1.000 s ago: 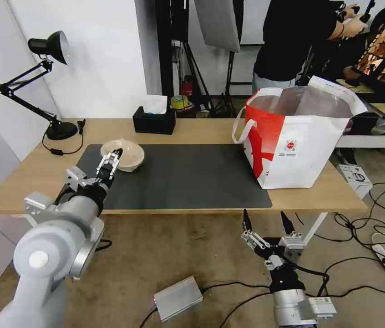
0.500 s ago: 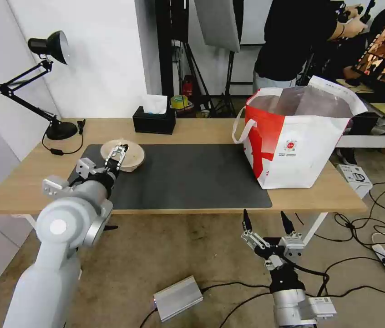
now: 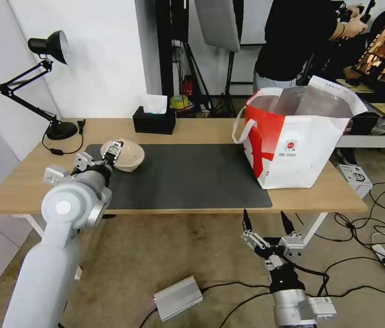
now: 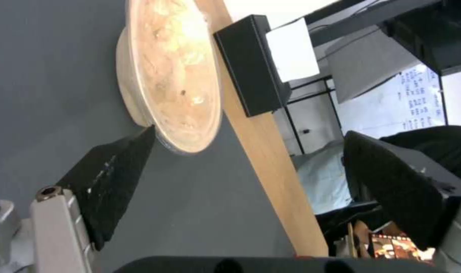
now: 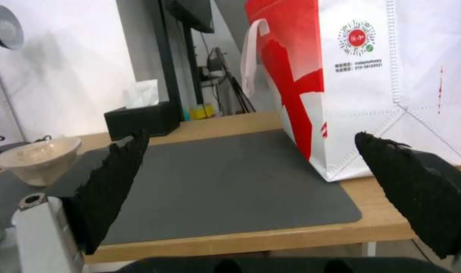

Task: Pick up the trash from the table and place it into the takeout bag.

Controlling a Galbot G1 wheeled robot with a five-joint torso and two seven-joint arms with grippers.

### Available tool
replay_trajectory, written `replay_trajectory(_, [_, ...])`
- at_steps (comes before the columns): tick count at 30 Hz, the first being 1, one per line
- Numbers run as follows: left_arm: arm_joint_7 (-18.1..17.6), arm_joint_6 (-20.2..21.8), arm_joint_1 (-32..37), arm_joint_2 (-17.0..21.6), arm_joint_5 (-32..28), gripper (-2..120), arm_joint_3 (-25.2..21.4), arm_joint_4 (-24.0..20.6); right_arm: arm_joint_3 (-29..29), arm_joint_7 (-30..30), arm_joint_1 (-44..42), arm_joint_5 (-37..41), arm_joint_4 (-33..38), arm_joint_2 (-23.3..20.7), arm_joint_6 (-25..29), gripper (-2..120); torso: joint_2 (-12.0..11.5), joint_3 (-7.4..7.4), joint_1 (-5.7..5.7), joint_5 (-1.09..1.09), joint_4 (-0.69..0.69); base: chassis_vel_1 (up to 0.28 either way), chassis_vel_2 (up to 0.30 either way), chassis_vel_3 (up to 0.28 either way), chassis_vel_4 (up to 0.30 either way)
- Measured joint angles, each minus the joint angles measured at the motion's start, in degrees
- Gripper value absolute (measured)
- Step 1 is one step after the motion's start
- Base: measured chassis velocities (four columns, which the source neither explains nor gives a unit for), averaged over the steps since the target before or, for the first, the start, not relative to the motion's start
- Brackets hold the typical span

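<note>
A beige shallow bowl (image 3: pixel 129 156) sits at the far left of the dark grey mat (image 3: pixel 188 177) on the wood-top table (image 3: pixel 201 130). My left gripper (image 3: pixel 114 148) is at the bowl's left rim. In the left wrist view this gripper (image 4: pixel 250 132) is open, one fingertip (image 4: pixel 139 140) is still short of the bowl's (image 4: pixel 175 72) outer wall, and the rim edge shows just between the jaws. The takeout bag (image 3: pixel 301 141) stands open at the table's right end. My right gripper (image 3: pixel 264 214) is held open in front of the table's front edge, facing the bag (image 5: pixel 382 76) and the bowl (image 5: pixel 38 159).
A black tissue box (image 3: pixel 154 119) stands at the table's back edge behind the bowl. A black desk lamp (image 3: pixel 47 82) occupies the far left corner. Cables, a silver box (image 3: pixel 177 297) and a power strip lie on the floor.
My left arm has swung in and the gripper has moved forward from the bowl's near side to its left rim. The right arm has not moved.
</note>
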Motion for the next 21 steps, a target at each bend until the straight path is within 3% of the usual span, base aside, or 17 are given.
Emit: replay_trajectory(21, [-1.91,0.67,-2.34,-0.87,3.64,100,1.23,3.96,0.00,0.00,0.00,0.00,0.00,0.00,0.00,100,0.01,0.00,0.00,0.00,0.00,0.000,0.000,0.000,0.000])
